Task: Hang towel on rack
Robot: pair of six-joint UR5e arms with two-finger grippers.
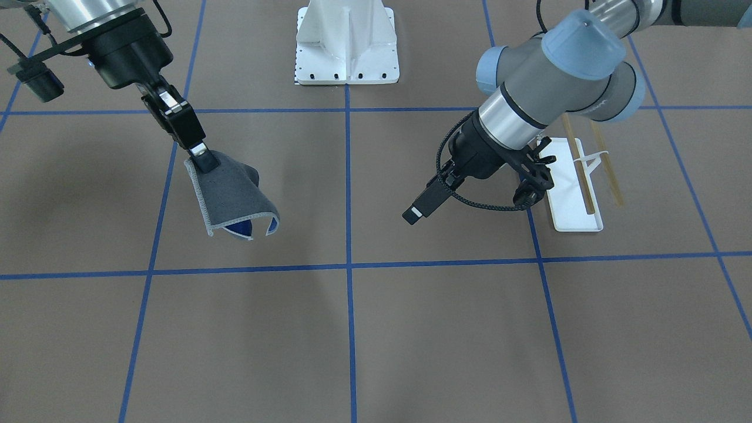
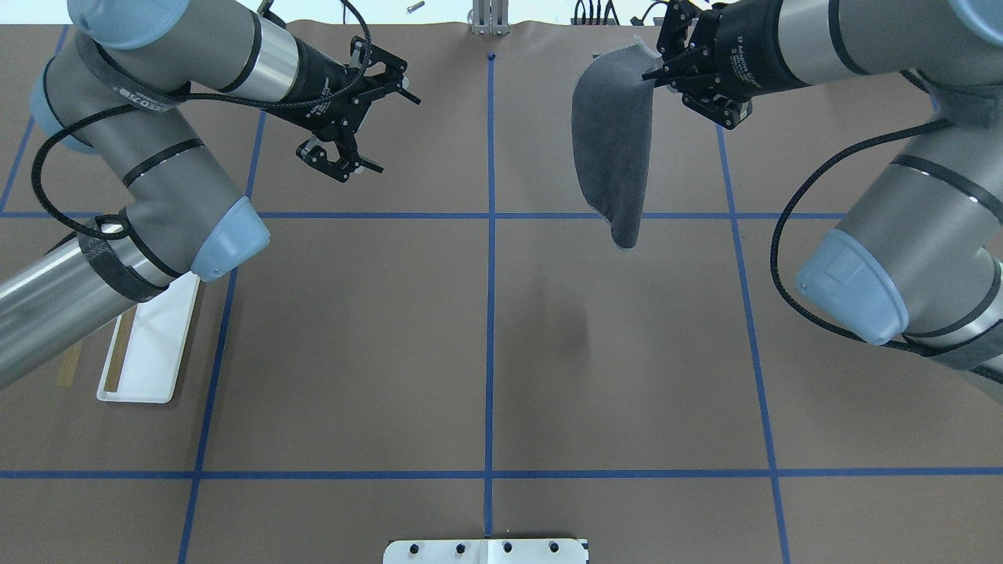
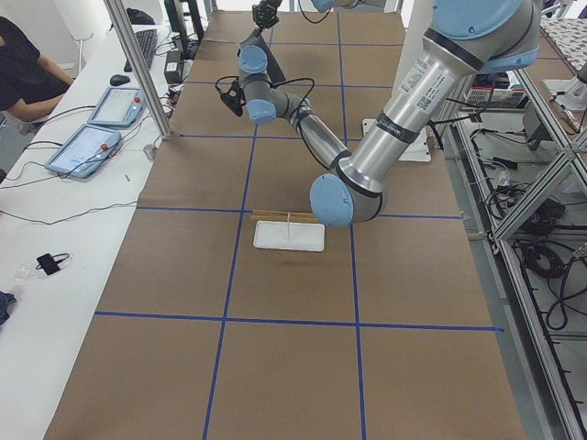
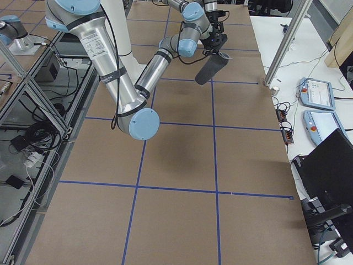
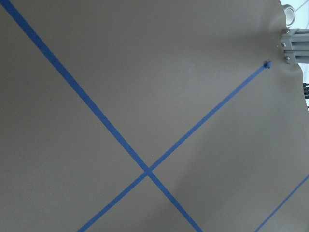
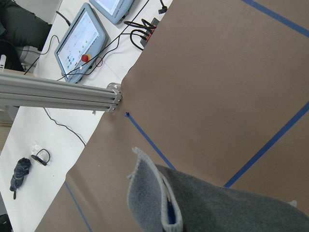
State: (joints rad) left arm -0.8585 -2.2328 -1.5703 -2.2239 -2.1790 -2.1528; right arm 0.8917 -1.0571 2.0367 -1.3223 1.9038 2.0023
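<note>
The right gripper (image 1: 201,151) has its 2 fingers pressed together on one edge of the towel (image 1: 232,194). The towel hangs directly below the fingertips, clear of the table (image 1: 352,341). It droops in a loose fold, grey face outward. The front view shows its light trim and a patch of its blue underside at the lower end.

The left gripper (image 1: 413,214) is tilted down toward the table and holds nothing. The top view shows that its fingers are spread.

The rack (image 1: 570,205) stands on the table to the outer side of the left gripper, under that arm's wrist and forearm. Its white tray lies flat, and its 2 tan rods (image 1: 583,182) are partly hidden by the arm. The rack is bare. It is well apart from the right gripper and the towel, with the left gripper between them.
</note>
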